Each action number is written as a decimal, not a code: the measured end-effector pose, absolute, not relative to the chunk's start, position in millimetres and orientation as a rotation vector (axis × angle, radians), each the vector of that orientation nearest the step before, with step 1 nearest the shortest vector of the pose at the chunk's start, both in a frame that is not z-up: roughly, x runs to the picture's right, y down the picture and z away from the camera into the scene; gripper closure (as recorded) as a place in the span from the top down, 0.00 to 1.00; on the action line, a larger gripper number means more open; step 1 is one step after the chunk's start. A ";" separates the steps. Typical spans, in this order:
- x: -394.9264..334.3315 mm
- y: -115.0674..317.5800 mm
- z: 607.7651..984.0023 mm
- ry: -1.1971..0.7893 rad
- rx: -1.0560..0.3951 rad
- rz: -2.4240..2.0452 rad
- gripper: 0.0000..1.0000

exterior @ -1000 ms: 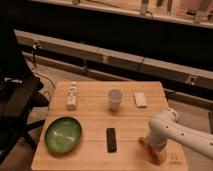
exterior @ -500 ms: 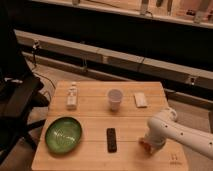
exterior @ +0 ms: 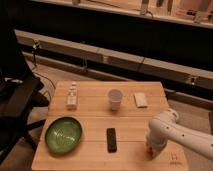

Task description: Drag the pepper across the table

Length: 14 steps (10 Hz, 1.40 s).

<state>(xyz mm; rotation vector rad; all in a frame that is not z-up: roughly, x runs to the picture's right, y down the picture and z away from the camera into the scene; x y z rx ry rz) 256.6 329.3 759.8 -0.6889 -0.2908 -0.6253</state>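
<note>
Pepper (exterior: pixel 149 148) barely shows under gripper (exterior: pixel 153 151) at table's (exterior: pixel 100 107) front-right corner.

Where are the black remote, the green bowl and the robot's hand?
black remote (exterior: pixel 111 139): camera view, middle of its top.
green bowl (exterior: pixel 64 135): camera view, bare inside bottom.
hand (exterior: pixel 152 150): camera view, its tip, down right of the black remote.

Holds the gripper (exterior: pixel 152 150) low at the front right of the table (exterior: pixel 95 117), near the logo mark (exterior: pixel 174 161). Finds open planks leftward only up to the black remote (exterior: pixel 111 139), green bowl (exterior: pixel 64 135) beyond. Meets white cup (exterior: pixel 115 98), flat white block (exterior: pixel 141 99) and small bottle (exterior: pixel 72 96) along the back, bare strip across the middle.
</note>
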 end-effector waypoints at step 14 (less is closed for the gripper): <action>259.2 307.3 772.1 -0.272 -0.723 -0.628 0.00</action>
